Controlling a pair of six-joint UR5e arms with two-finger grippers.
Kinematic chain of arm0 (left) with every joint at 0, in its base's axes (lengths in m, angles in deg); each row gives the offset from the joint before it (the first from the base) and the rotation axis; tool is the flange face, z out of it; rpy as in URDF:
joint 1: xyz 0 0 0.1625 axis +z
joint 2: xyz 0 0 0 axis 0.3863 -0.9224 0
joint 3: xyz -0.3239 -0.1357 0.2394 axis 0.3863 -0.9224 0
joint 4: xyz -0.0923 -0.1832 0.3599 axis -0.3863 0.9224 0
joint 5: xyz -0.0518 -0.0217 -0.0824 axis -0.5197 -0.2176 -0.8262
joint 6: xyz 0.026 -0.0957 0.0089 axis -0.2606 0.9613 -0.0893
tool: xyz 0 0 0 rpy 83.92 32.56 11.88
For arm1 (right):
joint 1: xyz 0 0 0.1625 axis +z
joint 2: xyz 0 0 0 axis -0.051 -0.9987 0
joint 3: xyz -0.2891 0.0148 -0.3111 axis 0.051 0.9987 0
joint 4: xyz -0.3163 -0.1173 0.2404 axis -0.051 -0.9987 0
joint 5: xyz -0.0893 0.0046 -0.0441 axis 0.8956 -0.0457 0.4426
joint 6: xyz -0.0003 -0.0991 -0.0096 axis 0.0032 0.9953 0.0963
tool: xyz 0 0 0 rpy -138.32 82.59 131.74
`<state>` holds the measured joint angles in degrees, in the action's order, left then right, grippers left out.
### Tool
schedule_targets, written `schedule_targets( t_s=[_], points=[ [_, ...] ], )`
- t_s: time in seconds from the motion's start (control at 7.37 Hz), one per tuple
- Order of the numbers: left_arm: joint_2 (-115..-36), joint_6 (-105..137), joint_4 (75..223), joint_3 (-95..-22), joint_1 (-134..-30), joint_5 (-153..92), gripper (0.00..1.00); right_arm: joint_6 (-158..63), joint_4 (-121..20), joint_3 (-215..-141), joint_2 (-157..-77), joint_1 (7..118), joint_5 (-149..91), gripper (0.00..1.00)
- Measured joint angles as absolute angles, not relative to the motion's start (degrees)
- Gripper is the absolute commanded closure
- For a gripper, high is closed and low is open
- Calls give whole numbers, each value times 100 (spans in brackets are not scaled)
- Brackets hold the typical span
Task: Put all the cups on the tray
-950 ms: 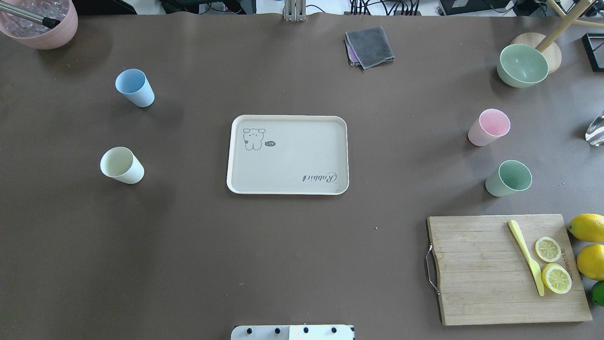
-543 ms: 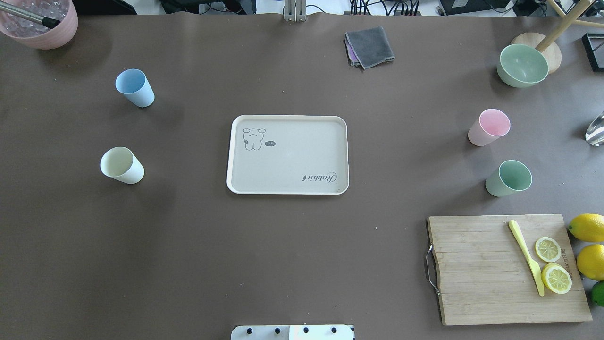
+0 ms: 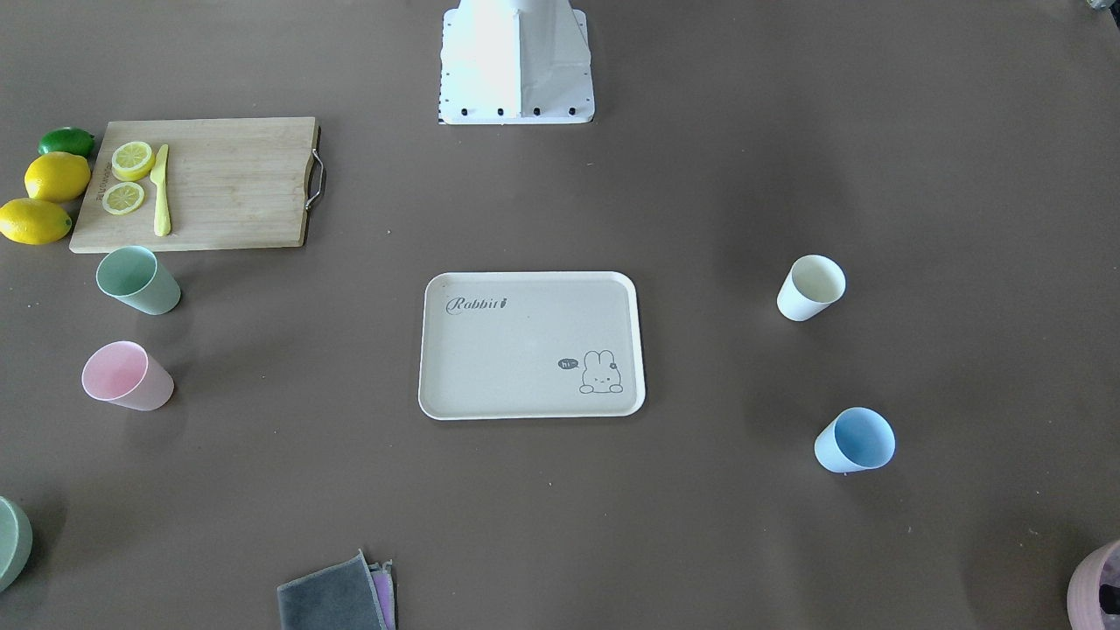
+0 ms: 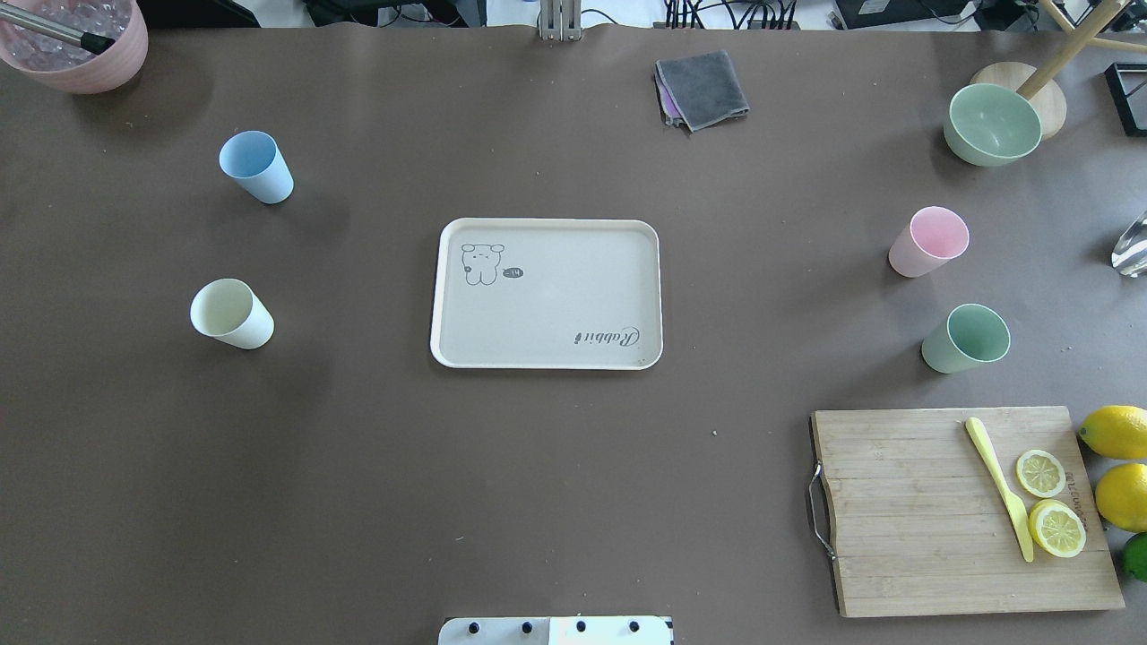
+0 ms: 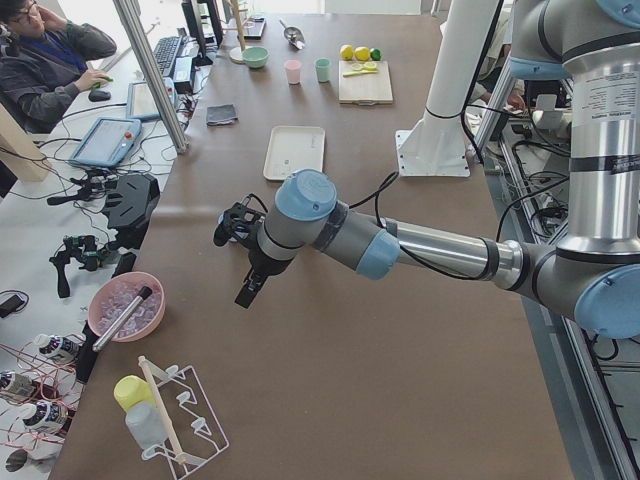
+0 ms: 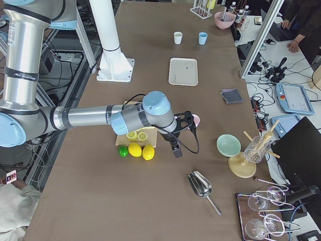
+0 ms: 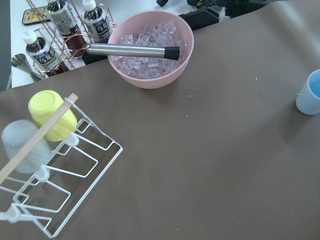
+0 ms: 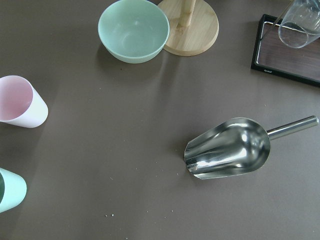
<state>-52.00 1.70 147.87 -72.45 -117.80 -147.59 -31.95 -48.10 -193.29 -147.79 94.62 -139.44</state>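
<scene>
The beige "Rabbit" tray [image 4: 547, 305] lies empty at the table's middle, also in the front view [image 3: 516, 350]. A blue cup [image 4: 257, 167] and a cream cup [image 4: 231, 313] stand to its left. A pink cup [image 4: 929, 241] and a green cup [image 4: 966, 338] stand to its right. My left gripper [image 5: 232, 226] hovers over the table's left part, and its wrist view catches the blue cup [image 7: 309, 93]. My right gripper [image 6: 176, 143] hovers near the pink cup [image 8: 20, 102] and green cup [image 8: 9, 190]. Both grippers are open.
A wooden cutting board [image 4: 914, 537] with lemon slices and a yellow knife lies front right, lemons beside it. A green bowl [image 4: 991, 124], a grey cloth [image 4: 702, 88] and a pink ice bowl [image 4: 76, 40] sit at the far edge. A metal scoop [image 8: 230, 148] and a wire rack [image 7: 50, 165] lie near the ends.
</scene>
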Motion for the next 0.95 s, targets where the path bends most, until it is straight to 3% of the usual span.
schedule_targets(
  t_s=[0.68, 0.95],
  points=[
    [-6741, 2277, 15021, -6502, -9813, -14300, 0, -5380, -4840, -19290, -13827, 8481, -13997, 0],
    [-7512, 2657, 15025, -5510, -9168, -13802, 1, -5639, -4870, -19242, -13702, 8237, -13800, 0]
  ],
)
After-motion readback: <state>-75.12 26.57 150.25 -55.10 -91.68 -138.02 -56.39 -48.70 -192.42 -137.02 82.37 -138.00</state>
